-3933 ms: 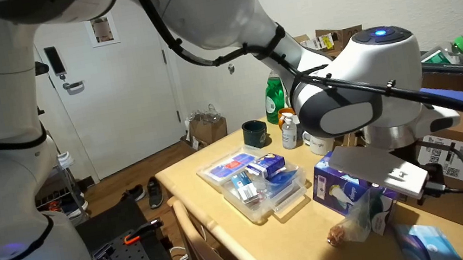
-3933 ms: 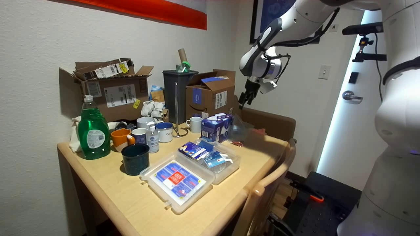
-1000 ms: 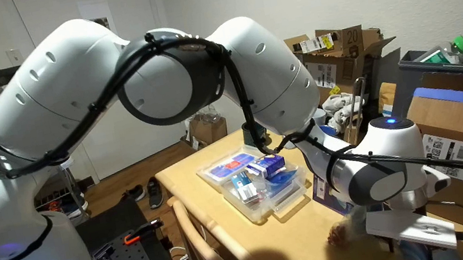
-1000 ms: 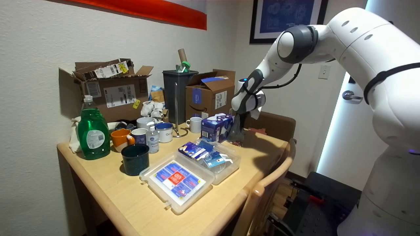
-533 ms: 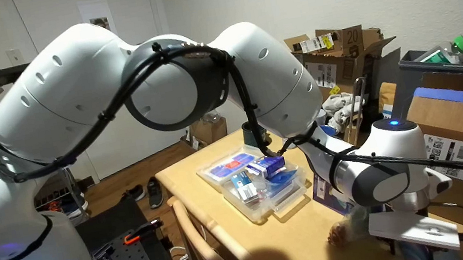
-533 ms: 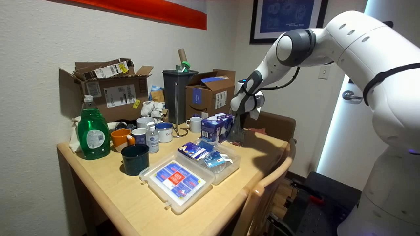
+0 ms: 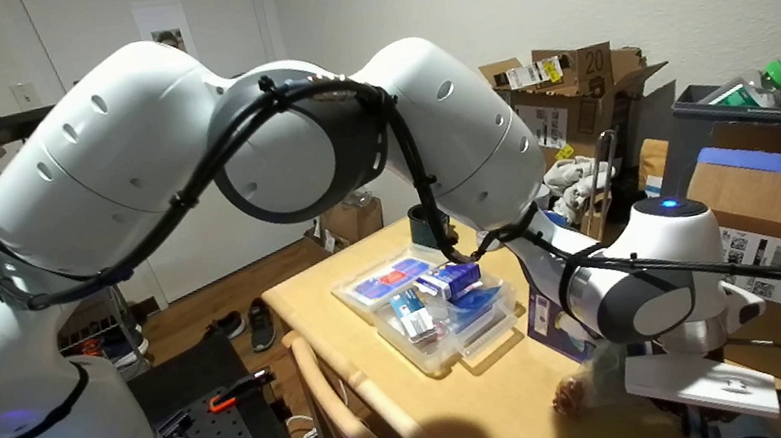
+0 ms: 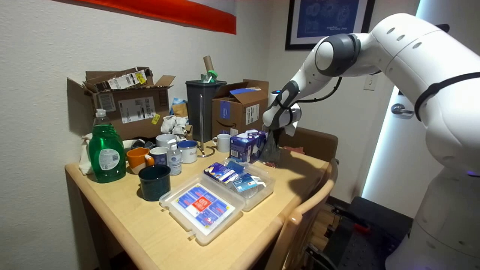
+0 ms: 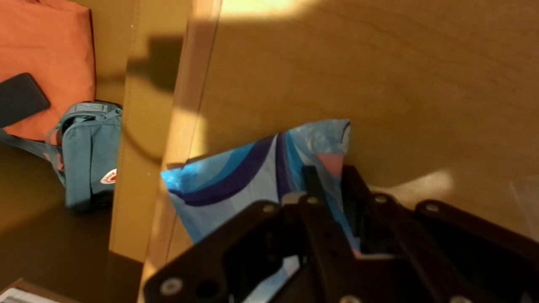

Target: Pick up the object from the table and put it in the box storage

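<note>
1. A pale light-blue packet point(image 9: 242, 185) with purple and white swirls is at the edge of the light wooden worktop point(image 9: 379, 84) in the wrist view. Its left corner overlaps the edging; whether it lies flat or is slightly raised, I cannot tell.
2. The gripper point(image 9: 330, 179), dark and 2-fingered, is narrowed to a slim gap, pinching the packet near its right end.
3. In both exterior views the white robot arm point(image 7: 452, 113) bends down to this spot; the gripper and packet are mostly hidden there.
4. Well apart from the gripper, a clear plastic tray point(image 8: 260, 198) sits on the worktop, its lid point(image 8: 202, 206) open flat beside it, showing a blue, white and red sheet. Inside are a small dark-blue box point(image 8: 218, 171) and a light-blue and white box point(image 8: 245, 182).
5. Near the gripper stands a blue-and-purple carton point(image 8: 242, 147), with a clear bag point(image 8: 270, 152) just beside it.
6. Toward the worktop's other end are a green bottle point(image 8: 107, 144), an orange mug point(image 8: 137, 158), a dark green mug point(image 8: 154, 185) and a pump bottle point(image 8: 174, 161).
7. Behind these things, 2 brown cardboard boxes point(image 8: 240, 112) flank a dark grey bin point(image 8: 197, 108).
8. Past the worktop's edge, the wrist view shows an orange cloth point(image 9: 46, 54) with a grey-blue pouch point(image 9: 94, 155) against it.
</note>
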`<state>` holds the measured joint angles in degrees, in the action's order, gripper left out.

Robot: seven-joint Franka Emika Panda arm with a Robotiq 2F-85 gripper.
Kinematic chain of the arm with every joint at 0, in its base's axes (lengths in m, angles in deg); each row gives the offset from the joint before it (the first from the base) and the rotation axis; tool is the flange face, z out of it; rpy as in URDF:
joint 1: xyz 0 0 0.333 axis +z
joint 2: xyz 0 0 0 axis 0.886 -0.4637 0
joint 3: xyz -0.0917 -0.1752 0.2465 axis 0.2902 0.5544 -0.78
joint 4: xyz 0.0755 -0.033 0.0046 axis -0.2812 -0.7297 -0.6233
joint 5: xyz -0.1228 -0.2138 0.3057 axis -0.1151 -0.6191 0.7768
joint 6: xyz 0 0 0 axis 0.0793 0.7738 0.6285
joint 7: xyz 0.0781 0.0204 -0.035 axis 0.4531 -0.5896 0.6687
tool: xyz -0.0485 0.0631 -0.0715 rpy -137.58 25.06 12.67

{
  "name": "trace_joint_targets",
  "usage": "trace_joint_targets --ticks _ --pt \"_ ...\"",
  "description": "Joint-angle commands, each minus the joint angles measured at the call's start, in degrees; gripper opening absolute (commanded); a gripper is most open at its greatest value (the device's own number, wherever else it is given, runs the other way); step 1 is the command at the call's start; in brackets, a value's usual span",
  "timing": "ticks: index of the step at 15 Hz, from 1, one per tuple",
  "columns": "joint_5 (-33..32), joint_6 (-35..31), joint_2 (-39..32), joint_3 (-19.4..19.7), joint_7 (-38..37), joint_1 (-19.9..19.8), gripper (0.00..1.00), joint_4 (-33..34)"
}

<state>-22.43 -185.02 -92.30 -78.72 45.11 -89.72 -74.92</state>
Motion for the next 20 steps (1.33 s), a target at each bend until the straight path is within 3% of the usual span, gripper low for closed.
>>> trace_joint_targets --ticks 1,13,20 --pt "-0.36 1.58 -1.05 -0.14 1.18 -0.33 0.0 2.24" --pt "-0.2 -5.62 9.11 0.92 -0.22 -1.26 0.0 -4.49" --pt "0.21 -10.43 18.54 0.44 -0.52 -1.57 0.0 -13.32"
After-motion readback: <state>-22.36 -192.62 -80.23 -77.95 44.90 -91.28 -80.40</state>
